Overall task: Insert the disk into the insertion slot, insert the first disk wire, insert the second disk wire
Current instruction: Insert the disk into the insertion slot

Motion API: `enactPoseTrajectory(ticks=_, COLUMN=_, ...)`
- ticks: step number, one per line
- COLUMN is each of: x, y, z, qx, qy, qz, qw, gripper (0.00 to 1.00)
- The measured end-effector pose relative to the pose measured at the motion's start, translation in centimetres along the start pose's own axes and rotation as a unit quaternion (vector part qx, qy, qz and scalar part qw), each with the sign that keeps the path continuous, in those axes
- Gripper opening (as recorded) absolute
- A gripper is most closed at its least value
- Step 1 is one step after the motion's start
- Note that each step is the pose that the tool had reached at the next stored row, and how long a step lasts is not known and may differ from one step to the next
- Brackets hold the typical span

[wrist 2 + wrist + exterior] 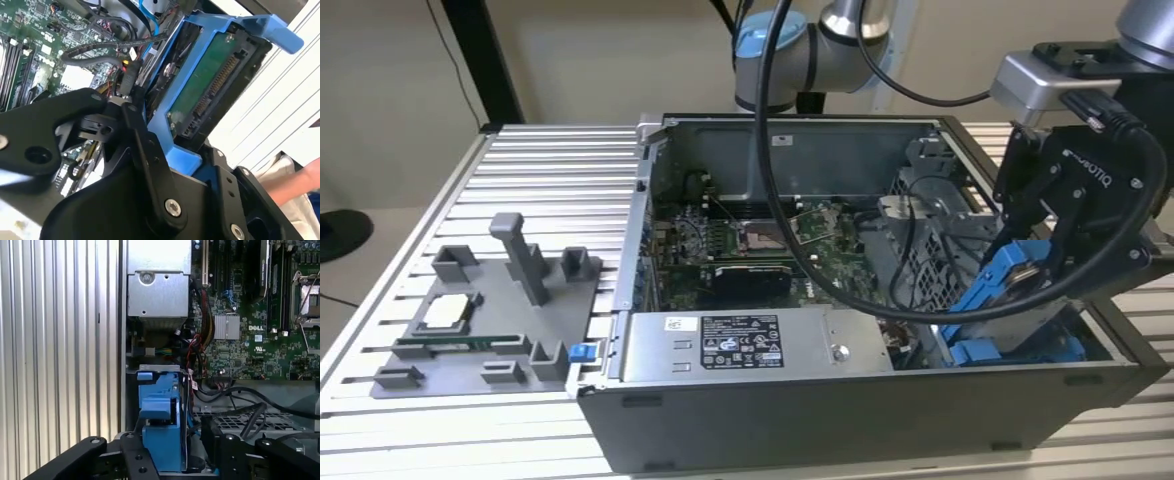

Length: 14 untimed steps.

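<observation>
Fingers (147,155) of the gripper (1041,275) clamp the blue-framed disk (998,285), tilted edge-down at the case (854,420) end on the exterior view's right, apparently to line it up with the slot (1007,348) just beneath.

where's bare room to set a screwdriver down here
Bare ribbed table behind the grey tray, on the exterior view's left of the case. Crowded on that view's right, inside the case: black cables, the gripper and the disk it grips.

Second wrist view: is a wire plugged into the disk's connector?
No, the connector on the disk shows a bare row of contacts, no wire attached.
</observation>
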<state>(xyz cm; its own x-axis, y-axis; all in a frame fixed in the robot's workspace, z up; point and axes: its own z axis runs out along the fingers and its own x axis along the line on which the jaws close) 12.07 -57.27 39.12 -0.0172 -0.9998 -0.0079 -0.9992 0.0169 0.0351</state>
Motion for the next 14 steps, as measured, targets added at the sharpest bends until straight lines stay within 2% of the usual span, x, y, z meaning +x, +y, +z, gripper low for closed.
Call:
enactPoseTrajectory(ticks=10, x=-0.09, y=0.16, z=-1.91, qx=0.0002, qy=0.0000, qz=0.000, qw=1.0000, gripper=0.00)
enactPoseTrajectory(ticks=12, x=-0.26, y=0.18, z=-1.91, qx=0.0044, qy=-0.0001, qz=0.000, qw=1.0000, gripper=0.00)
enactPoseTrajectory(ticks=14, x=-0.56, y=0.17, z=-1.93, qx=0.0110, qy=-0.0001, qz=0.000, qw=0.9999, gripper=0.00)
